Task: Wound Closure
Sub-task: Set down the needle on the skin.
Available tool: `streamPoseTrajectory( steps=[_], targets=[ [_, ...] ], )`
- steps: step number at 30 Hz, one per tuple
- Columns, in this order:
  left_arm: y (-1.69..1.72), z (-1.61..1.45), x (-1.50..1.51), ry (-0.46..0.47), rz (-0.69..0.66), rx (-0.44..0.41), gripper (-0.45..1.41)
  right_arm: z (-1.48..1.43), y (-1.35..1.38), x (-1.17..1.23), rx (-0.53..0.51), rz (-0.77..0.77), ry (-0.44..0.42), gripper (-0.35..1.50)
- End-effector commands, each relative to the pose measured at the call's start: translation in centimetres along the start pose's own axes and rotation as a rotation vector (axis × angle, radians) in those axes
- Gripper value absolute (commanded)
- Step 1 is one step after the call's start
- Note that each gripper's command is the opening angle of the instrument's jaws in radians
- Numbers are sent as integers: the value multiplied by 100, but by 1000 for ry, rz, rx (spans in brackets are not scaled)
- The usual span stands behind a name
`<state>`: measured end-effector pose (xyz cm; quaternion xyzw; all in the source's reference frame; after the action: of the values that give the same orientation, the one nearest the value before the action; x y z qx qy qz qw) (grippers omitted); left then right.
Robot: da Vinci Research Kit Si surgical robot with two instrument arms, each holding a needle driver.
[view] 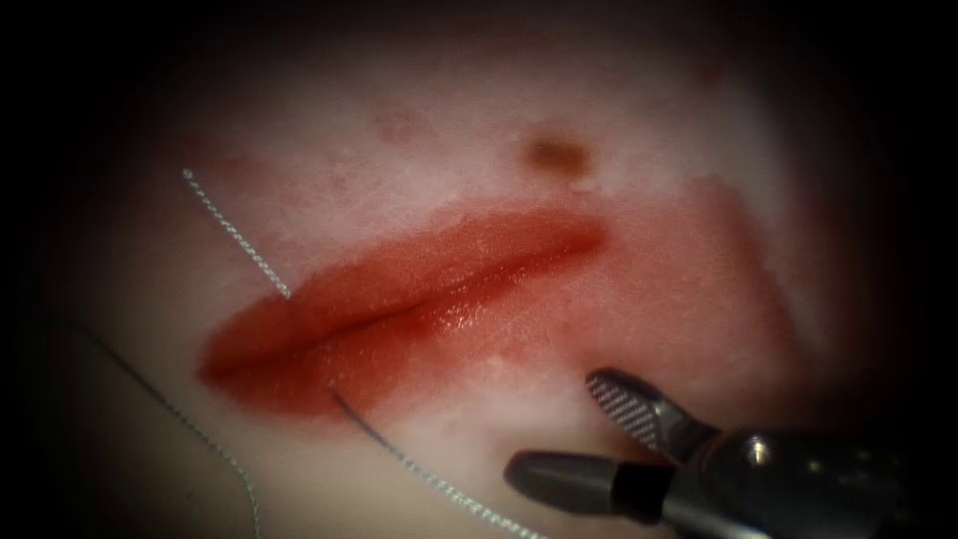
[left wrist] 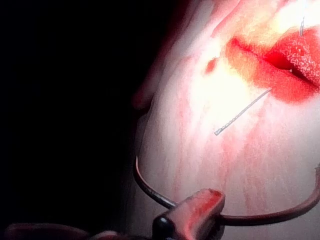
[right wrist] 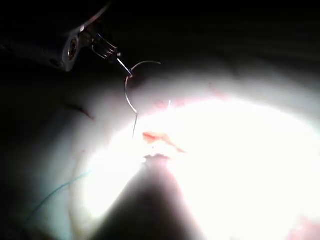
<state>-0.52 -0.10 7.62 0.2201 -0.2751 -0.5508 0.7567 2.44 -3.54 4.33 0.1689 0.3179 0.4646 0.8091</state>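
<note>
Steel right pincer (view: 574, 429) gapes, empty; left pincer (left wrist: 192, 215) clamps needle (left wrist: 150, 192) mid-curve.

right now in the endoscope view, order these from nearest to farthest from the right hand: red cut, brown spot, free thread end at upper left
1. Red open cut in the tissue, just left and above the right hand, whose jaws stand open and empty.
2. Brown round spot, above the cut.
3. Braided thread's free end, far upper left.

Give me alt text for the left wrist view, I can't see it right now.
The left tool holds the curved needle partway along its curve, clear of the tissue. Beyond it lies the red cut, with a cut end of thread resting on the tissue beside it.
</note>
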Motion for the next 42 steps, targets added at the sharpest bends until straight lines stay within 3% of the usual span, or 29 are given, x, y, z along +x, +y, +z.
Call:
streamPoseTrajectory(
  steps=[1, 6, 7, 9, 15, 18, 22, 27, 34, 37, 42],
  targets=[
    [-1, -3, -13, -10, 2, 3, -45, 1, -9, 12, 3, -2, 2, 20],
    [-2, -3, -12, -22, 0, 11, -32, 0, -9, 12, 4, -2, 0, 17],
    [-2, -3, -13, -24, 0, 13, -21, 0, -8, 11, 5, -9, 1, 17],
    [-2, -3, -13, -28, 11, 16, 22, 0, -7, 10, 5, -12, 2, 20],
    [-3, -3, -12, -31, 52, 19, 99, 1, -6, 7, 5, -9, 4, 32],
    [-3, -5, -12, -27, 142, 28, 138, 2, -6, 6, 5, -10, 5, 34],
    [-7, -16, -8, 15, 199, 94, 140, 1, -6, 6, 5, -10, 5, 37],
    [-18, -38, -9, 96, 219, 96, 140, 1, -7, 5, 5, -11, 5, 39],
    [-64, -73, -24, 156, 284, 201, 140, 2, -7, 5, 4, -11, 6, 42],
    [-91, -85, -45, 99, 297, 276, 140, 3, -8, 4, 5, -12, 3, 42],
    [-133, -91, -79, -143, 258, 326, 130, 3, -8, 3, 4, -13, 4, 46]
  ],
)
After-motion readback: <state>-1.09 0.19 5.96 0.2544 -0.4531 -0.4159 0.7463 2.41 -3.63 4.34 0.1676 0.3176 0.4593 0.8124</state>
